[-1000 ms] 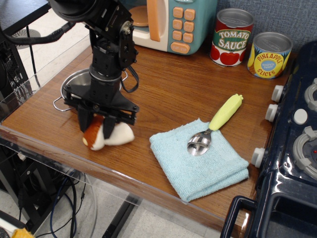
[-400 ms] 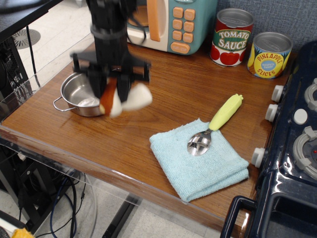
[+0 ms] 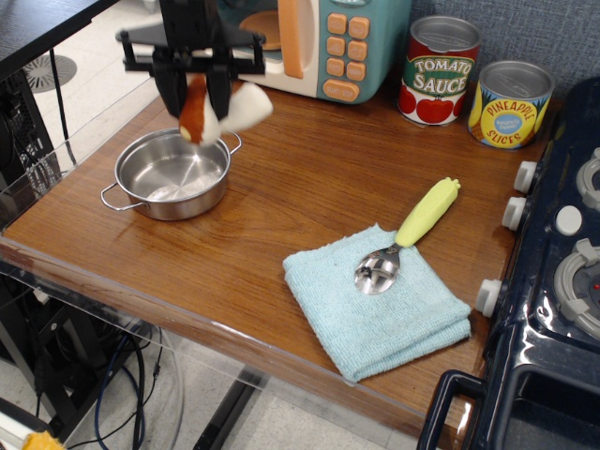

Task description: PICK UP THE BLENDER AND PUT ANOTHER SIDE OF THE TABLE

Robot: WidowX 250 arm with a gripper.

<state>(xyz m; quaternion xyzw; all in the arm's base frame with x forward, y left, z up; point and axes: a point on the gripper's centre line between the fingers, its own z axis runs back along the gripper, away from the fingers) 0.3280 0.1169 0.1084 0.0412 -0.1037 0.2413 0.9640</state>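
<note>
Blender between tool fingers

Gripper clamps blender above steel pot.

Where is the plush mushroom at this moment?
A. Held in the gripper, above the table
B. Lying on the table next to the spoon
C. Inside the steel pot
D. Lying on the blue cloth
A: the gripper is shut on the mushroom, which hangs in the air above the far rim of the pot.
</note>
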